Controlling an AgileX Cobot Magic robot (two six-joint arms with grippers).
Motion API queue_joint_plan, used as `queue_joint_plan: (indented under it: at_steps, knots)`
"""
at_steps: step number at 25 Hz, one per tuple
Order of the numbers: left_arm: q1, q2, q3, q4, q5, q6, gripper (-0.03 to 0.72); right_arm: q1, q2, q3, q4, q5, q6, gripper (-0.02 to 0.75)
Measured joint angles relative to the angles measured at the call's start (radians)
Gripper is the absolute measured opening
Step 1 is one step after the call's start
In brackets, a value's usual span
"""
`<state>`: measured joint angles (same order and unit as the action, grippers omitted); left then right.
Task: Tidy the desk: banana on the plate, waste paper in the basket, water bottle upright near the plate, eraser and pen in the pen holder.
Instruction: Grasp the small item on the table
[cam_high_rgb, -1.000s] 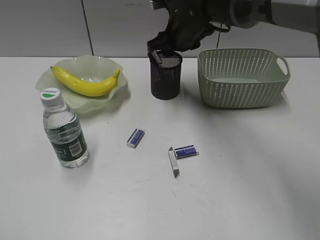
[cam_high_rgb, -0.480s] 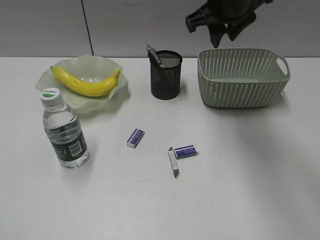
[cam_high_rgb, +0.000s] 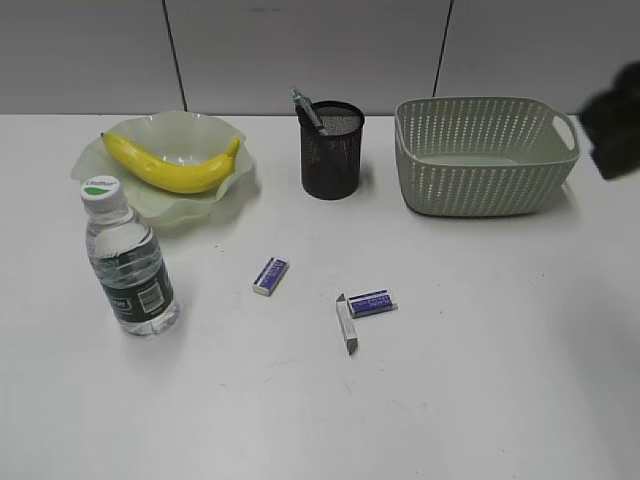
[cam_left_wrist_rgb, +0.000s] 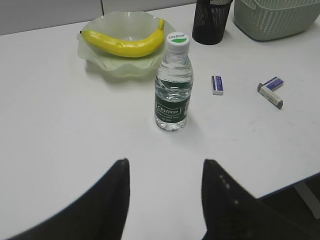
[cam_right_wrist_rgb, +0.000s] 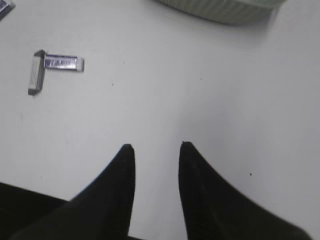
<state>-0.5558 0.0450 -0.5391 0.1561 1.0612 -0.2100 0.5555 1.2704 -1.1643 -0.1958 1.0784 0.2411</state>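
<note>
The banana (cam_high_rgb: 172, 168) lies in the pale green plate (cam_high_rgb: 226, 135) at the back left; both also show in the left wrist view, banana (cam_left_wrist_rgb: 122, 44) and plate (cam_left_wrist_rgb: 95, 55). The water bottle (cam_high_rgb: 127, 262) stands upright in front of the plate, also in the left wrist view (cam_left_wrist_rgb: 173, 85). The black pen holder (cam_high_rgb: 331, 150) holds a pen (cam_high_rgb: 306, 108). Three erasers lie on the desk: one (cam_high_rgb: 270, 275), one (cam_high_rgb: 371, 302) and a grey one (cam_high_rgb: 346, 324). The basket (cam_high_rgb: 483, 152) stands at the back right. No waste paper is in view. My left gripper (cam_left_wrist_rgb: 165, 162) is open and empty. My right gripper (cam_right_wrist_rgb: 156, 146) is open and empty.
The right arm (cam_high_rgb: 615, 130) shows as a dark blur at the right edge, beside the basket. The desk's front edge (cam_left_wrist_rgb: 295, 182) is near in the left wrist view. The basket's rim shows at the top of the right wrist view (cam_right_wrist_rgb: 220, 11).
The right arm has withdrawn from above the pen holder, past the basket, to the right edge. The pen now stands in the holder. The other objects have not moved.
</note>
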Motion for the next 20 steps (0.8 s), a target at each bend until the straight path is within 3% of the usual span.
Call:
queue_joint_plan:
  at_steps: [10,13,20]
  knots:
    - [0.0,0.092,-0.007,-0.018,-0.017,0.009,0.352,0.0,-0.769,0.563,0.009,-0.02,-0.007,0.255]
    - [0.0,0.204,-0.029,-0.045,-0.095,0.029,0.352,0.0,-0.967,0.638,0.012,-0.023,-0.031,0.251]
    - [0.0,0.626,-0.125,-0.17,-0.396,0.122,0.352,0.0,-1.26,0.646,0.011,-0.026,-0.051,0.246]
